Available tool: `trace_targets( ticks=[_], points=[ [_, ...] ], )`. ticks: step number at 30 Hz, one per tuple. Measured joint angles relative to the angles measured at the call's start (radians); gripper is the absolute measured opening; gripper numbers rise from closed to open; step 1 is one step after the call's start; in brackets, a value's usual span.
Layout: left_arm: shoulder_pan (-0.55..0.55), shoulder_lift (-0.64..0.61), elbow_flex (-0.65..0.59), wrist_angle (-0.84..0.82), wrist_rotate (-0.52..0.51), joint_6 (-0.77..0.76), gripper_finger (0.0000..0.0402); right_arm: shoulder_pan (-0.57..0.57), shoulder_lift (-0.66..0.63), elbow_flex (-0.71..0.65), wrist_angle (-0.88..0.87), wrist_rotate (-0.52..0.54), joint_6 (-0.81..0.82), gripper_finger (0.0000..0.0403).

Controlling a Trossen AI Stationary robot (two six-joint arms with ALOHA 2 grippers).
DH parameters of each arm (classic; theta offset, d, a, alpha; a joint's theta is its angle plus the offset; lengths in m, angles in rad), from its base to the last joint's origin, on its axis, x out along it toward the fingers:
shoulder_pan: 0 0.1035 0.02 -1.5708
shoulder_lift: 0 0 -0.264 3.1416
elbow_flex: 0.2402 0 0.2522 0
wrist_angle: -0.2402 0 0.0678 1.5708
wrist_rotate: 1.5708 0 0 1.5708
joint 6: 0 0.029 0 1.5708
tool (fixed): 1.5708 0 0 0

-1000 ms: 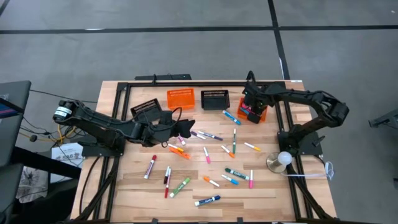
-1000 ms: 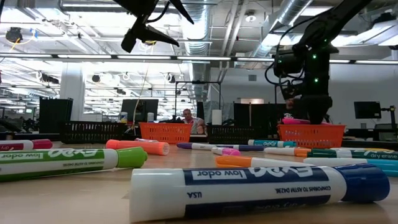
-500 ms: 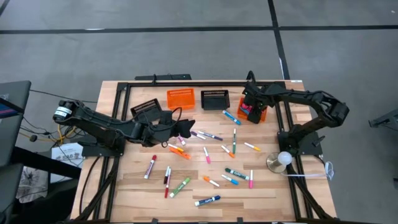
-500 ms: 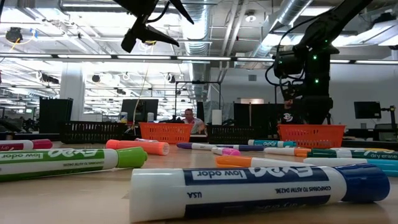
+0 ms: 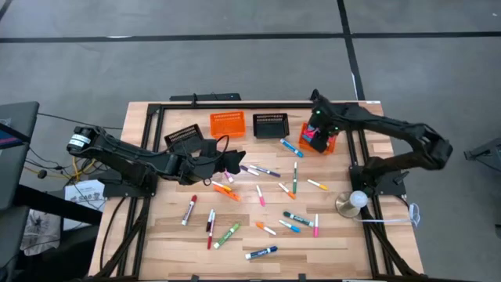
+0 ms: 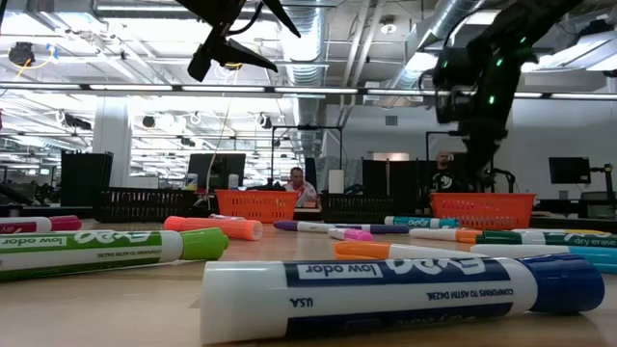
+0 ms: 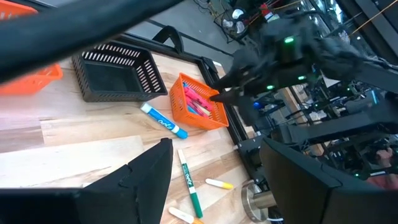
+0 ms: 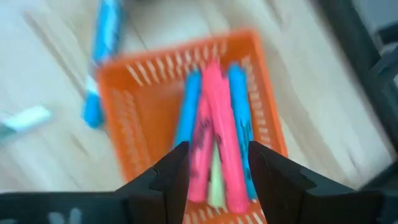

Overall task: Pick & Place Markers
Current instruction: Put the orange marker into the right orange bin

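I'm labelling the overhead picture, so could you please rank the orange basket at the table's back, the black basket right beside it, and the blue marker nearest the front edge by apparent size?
1-2. Orange basket and black basket: they look alike, so no ranking.
3. Blue marker, clearly smallest.

Wooden bench [image 5: 168, 243], loose markers [image 5: 261, 253] strewn across its middle and front. Along its back edge, orange baskets [image 5: 227, 124] and black baskets [image 5: 270, 125].

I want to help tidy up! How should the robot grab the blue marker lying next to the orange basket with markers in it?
Probably from straight above, pinching the middle of the blue marker across its thin barrel. It lies flat and alone on the table, just apart from the orange basket, so both long sides are free for the fingers.
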Motion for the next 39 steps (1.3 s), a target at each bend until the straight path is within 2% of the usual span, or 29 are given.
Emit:
trace_targets(
  ticks=[8,12,25,35,39],
  points=[
    [0.000,0.000,0.000,0.000,0.007,0.064,0.0241,0.001,-0.262,0.000,0.034,-0.180,0.039,0.0148],
    [0.000,0.000,0.000,0.000,0.007,0.066,0.0241,0.001,-0.375,0.000,0.033,-0.230,0.039,0.0150],
    [0.000,0.000,0.000,0.000,0.007,0.066,0.0241,0.001,-0.744,-0.099,0.075,-0.232,0.157,0.0138],
    [0.000,0.000,0.000,0.047,0.008,0.062,0.0241,0.001,-1.005,-0.100,0.087,-0.232,0.218,0.0132],
    [0.000,0.000,0.000,0.065,0.046,0.066,0.0241,0.001,-1.098,-0.100,0.086,-0.232,0.260,0.0132]
  ],
)
